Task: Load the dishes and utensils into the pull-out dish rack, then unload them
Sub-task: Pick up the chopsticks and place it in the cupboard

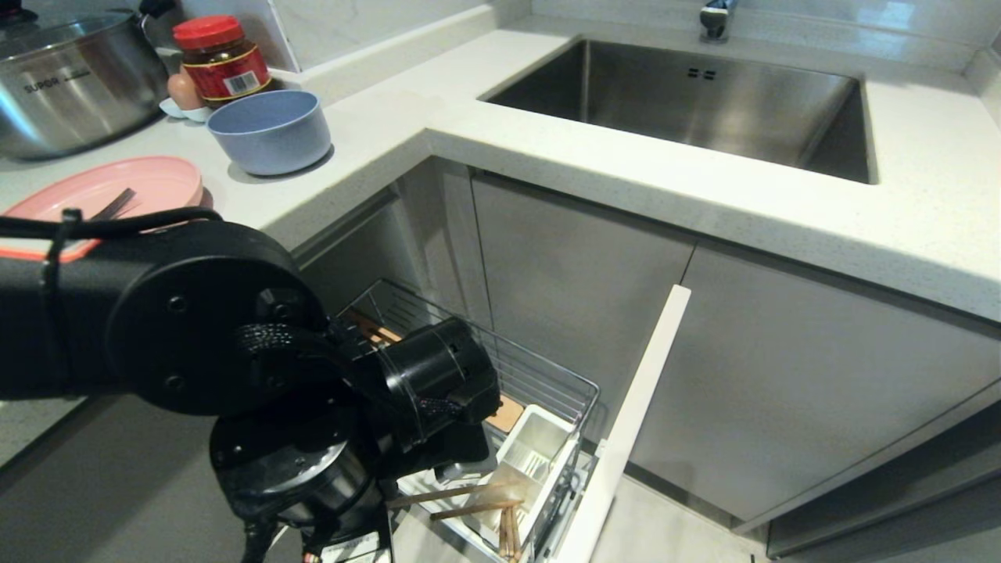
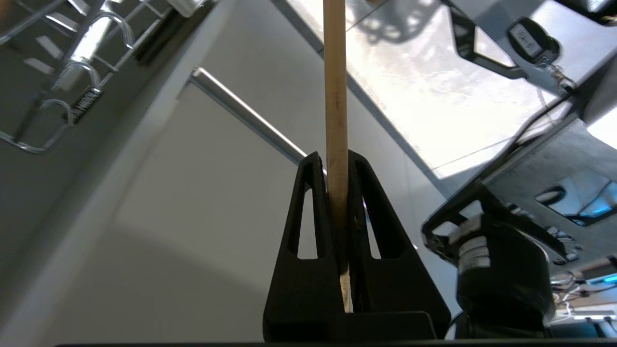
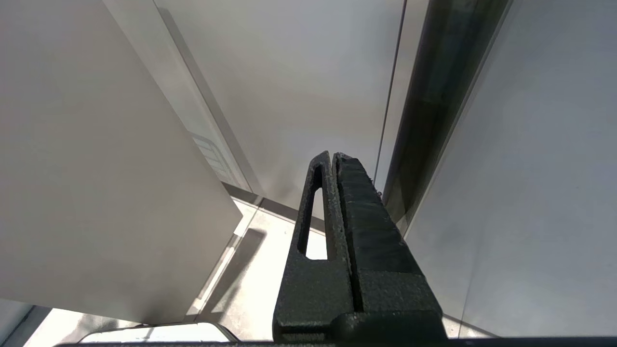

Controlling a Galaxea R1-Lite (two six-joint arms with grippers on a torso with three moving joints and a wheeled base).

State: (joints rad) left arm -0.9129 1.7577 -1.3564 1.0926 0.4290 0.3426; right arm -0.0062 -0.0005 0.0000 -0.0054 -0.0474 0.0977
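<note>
Head: left arm [image 1: 235,352] low over the pulled-out rack [image 1: 547,407]; chopsticks [image 1: 469,500] at its white cups; plate [image 1: 109,188], bowl [image 1: 270,129] on counter.
Left wrist: left gripper [image 2: 337,161] clamped on a chopstick [image 2: 335,96].
Right wrist: right gripper [image 3: 333,156] closed, empty, beside cabinet panels.

I count 1 plate [image 1: 102,188], 1 bowl [image 1: 271,130], 1 pot [image 1: 74,82], 1 jar [image 1: 221,59], 1 egg [image 1: 184,91] on the counter [image 1: 547,164]; approx. 4 chopsticks [image 1: 477,508] at my rack [image 1: 547,375].
</note>
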